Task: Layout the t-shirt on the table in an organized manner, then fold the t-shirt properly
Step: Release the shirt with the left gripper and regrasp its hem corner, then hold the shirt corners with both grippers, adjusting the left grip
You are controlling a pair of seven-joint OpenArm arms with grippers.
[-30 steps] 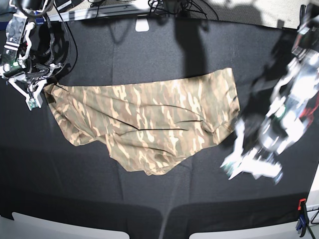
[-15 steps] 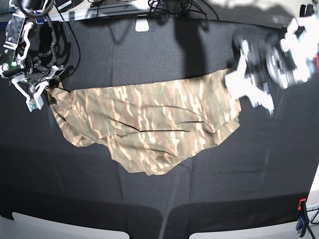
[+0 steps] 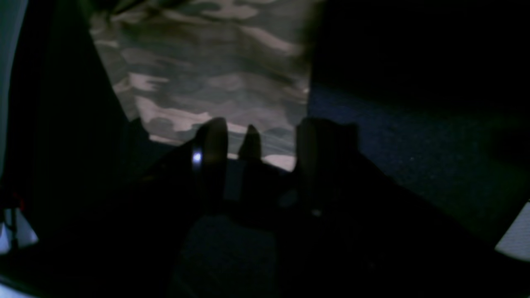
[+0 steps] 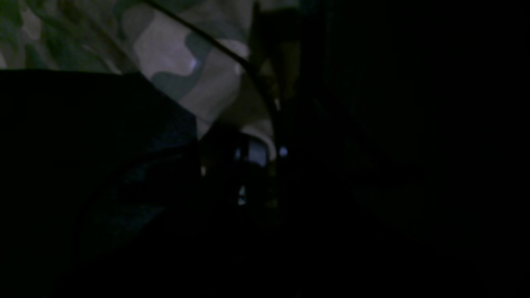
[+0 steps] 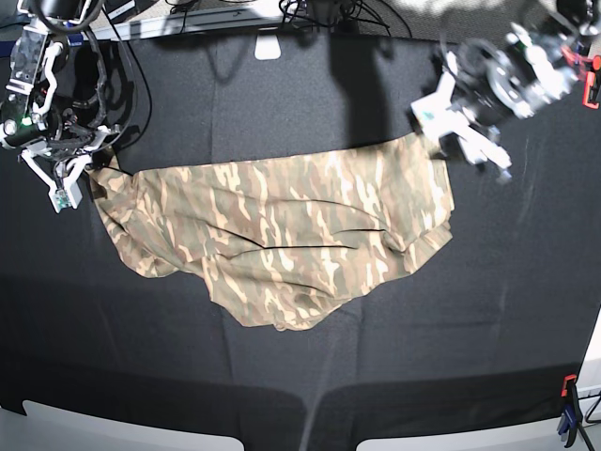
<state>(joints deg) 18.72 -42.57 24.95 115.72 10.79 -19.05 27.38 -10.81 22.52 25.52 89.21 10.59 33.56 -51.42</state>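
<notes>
The camouflage t-shirt (image 5: 282, 235) lies spread but wrinkled across the middle of the black table (image 5: 282, 385), its front edge bunched. My left gripper (image 5: 460, 133) is at the shirt's far right corner. In the left wrist view this gripper (image 3: 265, 140) is open, with the shirt's edge (image 3: 207, 74) just ahead of its fingertips. My right gripper (image 5: 68, 180) is at the shirt's left corner. In the dark right wrist view this gripper (image 4: 256, 157) looks shut on the fabric (image 4: 182, 62).
A white block (image 5: 268, 47) and cables (image 5: 319, 11) lie along the table's far edge. A red and blue clamp (image 5: 568, 413) sits at the front right corner. Black cloth stretches wide in front of the shirt.
My left arm has swung from the table's front right up to the shirt's far right corner. The right arm has barely moved; the shirt's left corner shifted slightly.
</notes>
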